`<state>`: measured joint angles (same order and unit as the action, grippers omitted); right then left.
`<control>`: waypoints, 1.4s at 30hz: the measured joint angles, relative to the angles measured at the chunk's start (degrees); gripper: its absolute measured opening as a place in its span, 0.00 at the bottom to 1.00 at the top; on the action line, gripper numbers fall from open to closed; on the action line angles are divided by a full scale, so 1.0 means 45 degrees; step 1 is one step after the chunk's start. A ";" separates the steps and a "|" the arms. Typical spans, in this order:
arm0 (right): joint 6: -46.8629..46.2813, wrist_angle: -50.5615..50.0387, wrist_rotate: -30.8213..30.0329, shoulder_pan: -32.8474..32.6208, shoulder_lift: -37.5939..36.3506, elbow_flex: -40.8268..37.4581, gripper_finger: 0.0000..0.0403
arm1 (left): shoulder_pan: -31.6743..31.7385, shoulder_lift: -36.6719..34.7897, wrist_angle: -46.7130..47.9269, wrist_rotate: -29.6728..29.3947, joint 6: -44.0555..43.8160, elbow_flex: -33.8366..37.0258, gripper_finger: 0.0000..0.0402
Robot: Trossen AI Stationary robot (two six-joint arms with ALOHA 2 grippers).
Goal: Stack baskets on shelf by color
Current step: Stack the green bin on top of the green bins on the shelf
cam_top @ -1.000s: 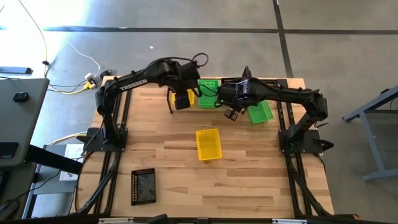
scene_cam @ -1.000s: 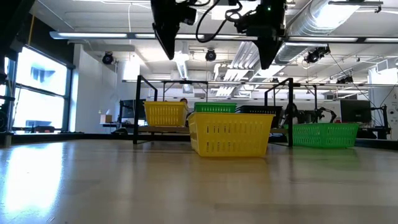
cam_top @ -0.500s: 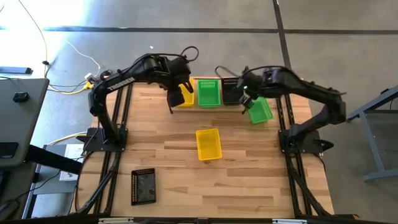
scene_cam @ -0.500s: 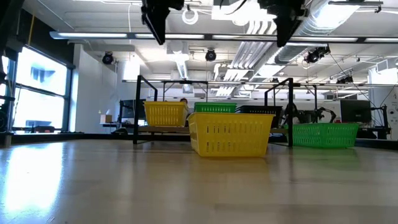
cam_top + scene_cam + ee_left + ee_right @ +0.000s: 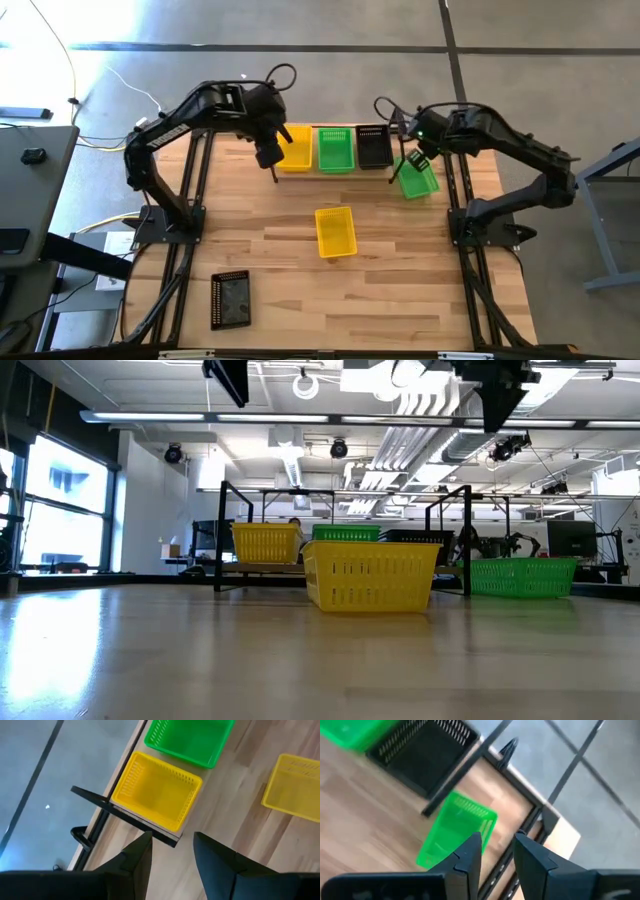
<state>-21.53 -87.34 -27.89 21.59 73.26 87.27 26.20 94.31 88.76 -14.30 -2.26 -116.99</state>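
Yellow, green and black baskets sit in a row on the shelf [image 5: 335,168] near the upper centre of the high view: the yellow shelf basket [image 5: 295,149] at the left, the green shelf basket [image 5: 335,149] in the middle, the black shelf basket [image 5: 374,146] at the right, one colour to a spot so you can stack like on like. Off the shelf, the loose green basket [image 5: 419,176] lies tilted just right of the shelf's end, the loose yellow basket [image 5: 335,231] rests mid-tabletop [image 5: 400,280], and a black tray-like basket [image 5: 230,300] lies at lower left. Your left claw [image 5: 268,155] hangs beside the yellow shelf basket; your right claw [image 5: 415,160] hangs over the loose green one.

Low view: the loose yellow basket [image 5: 370,575] stands in front of the shelf's black uprights, the loose green one [image 5: 522,576] to the right; both arms are up at the top edge, so nothing is carried.

Left wrist view: the left claw [image 5: 172,851] is spread and empty, looking down at the yellow shelf basket [image 5: 156,795].

Right wrist view: the right claw [image 5: 497,850] is spread and empty, above the loose green basket [image 5: 455,832], probably your next pick.
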 joint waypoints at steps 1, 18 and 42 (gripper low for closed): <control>0.0086 0.0109 0.0143 0.0072 -0.0210 -0.0492 0.24 | 0.0000 -0.0083 -0.0003 -0.0035 -0.0024 0.0000 0.33; 0.3161 0.2110 0.4784 0.0125 -0.2989 -0.5140 0.24 | 0.0010 -0.0410 -0.0144 -0.0098 -0.0266 0.0005 0.33; 0.6793 0.4181 0.5534 -0.1420 -0.2947 -0.8208 0.38 | -0.0295 -0.0693 0.0284 -0.0159 -0.0355 0.0015 0.33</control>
<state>9.03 -68.53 -2.98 15.20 60.00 50.34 24.87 91.19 90.04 -15.02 -3.86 -116.92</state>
